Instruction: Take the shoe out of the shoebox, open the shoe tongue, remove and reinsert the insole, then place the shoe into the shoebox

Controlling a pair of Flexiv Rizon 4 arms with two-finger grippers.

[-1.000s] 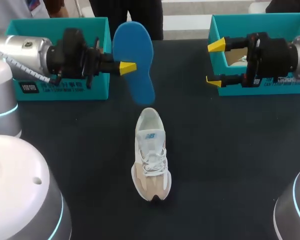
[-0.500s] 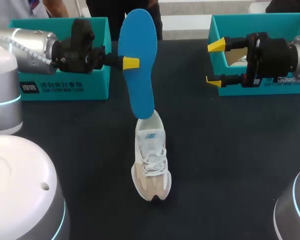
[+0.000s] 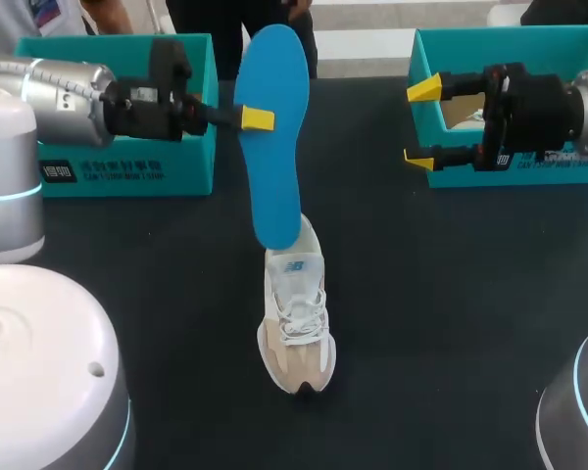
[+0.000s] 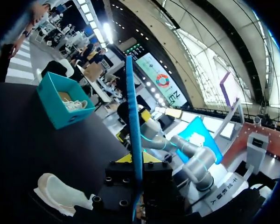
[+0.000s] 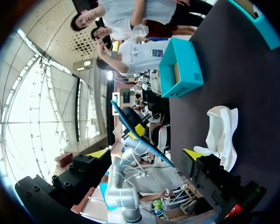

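Observation:
My left gripper (image 3: 258, 119) is shut on the edge of a blue insole (image 3: 274, 166) and holds it up over the middle of the table. The insole's lower end overlaps the heel opening of the white shoe (image 3: 296, 313); whether they touch I cannot tell. The shoe stands upright on the dark table, toe towards me. In the left wrist view the insole (image 4: 133, 116) shows edge-on, rising from the gripper (image 4: 136, 158), with the shoe (image 4: 60, 193) beside it. My right gripper (image 3: 421, 124) hangs open and empty in front of the right teal shoebox (image 3: 490, 41). From the right wrist, the insole (image 5: 140, 135) and shoe (image 5: 221, 135) lie ahead of the gripper (image 5: 147, 154).
A second teal shoebox (image 3: 127, 171) stands at the back left, behind my left arm. The right box (image 4: 63, 105) holds something white with laces. Bare dark tabletop lies on both sides of the shoe.
The left gripper has turned and shifted slightly right, swinging the insole more upright. Its lower end came down from above the shoe to over the heel. The right arm kept still.

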